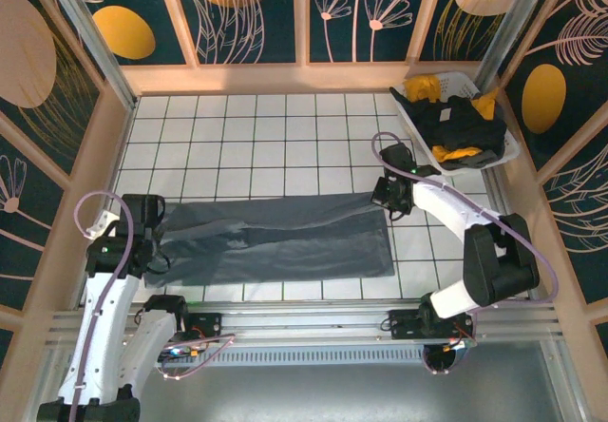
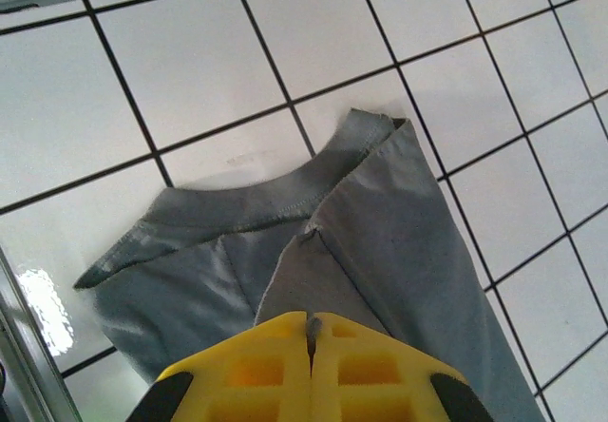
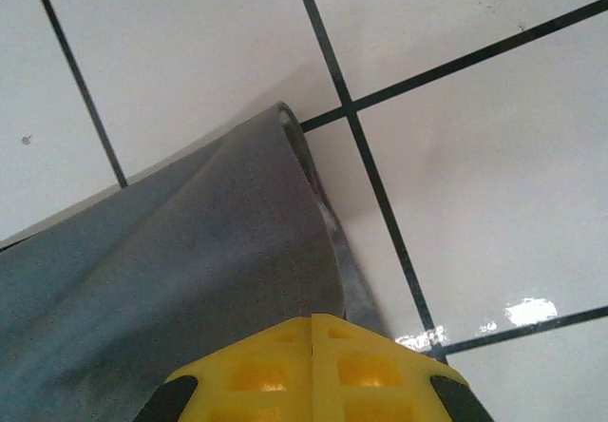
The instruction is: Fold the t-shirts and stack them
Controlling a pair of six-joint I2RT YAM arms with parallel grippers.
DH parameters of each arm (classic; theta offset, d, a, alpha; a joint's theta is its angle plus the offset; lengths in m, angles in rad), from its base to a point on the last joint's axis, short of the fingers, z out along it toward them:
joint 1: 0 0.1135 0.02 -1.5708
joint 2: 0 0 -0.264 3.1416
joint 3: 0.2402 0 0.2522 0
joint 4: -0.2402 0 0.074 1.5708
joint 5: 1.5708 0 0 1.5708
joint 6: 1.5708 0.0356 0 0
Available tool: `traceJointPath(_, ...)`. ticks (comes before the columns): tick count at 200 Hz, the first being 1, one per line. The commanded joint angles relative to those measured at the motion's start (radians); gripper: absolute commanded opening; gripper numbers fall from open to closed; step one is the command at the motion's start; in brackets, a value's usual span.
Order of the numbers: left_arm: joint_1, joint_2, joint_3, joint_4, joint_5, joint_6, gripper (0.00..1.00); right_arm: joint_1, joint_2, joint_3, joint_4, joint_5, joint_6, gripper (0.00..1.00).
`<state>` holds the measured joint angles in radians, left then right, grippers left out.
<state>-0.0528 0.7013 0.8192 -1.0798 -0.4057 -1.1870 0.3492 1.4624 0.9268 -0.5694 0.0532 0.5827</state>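
Both left gripper (image 2: pixel 311 334) and right gripper (image 3: pixel 312 324) clamp the grey t-shirt (image 1: pixel 275 241), a basket (image 1: pixel 454 80) near the right.

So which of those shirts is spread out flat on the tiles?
The grey-blue t-shirt, stretched between the left gripper and right gripper. The black t-shirt and yellow t-shirt lie crumpled in the white basket at the far right corner.
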Motion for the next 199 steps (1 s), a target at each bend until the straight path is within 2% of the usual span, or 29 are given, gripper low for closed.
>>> traceJointPath(1, -0.002, 0.013, 0.014, -0.044, -0.066, -0.012, 0.0, 0.016, -0.044, -0.035, -0.073, 0.005, 0.018, 0.0)
traceJointPath(71, -0.002, 0.024, -0.039, -0.06, -0.068, -0.035, 0.0, 0.031, -0.058, -0.105, -0.095, -0.006, 0.031, 0.0)
traceJointPath(133, -0.002, -0.032, -0.151, -0.086, -0.012, -0.139, 0.0, 0.031, -0.033, -0.106, -0.096, 0.014, 0.031, 0.0)
traceJointPath(199, -0.002, -0.009, -0.138, -0.067, 0.001, -0.159, 0.0, 0.027, -0.019, -0.096, -0.101, 0.024, 0.03, 0.0)
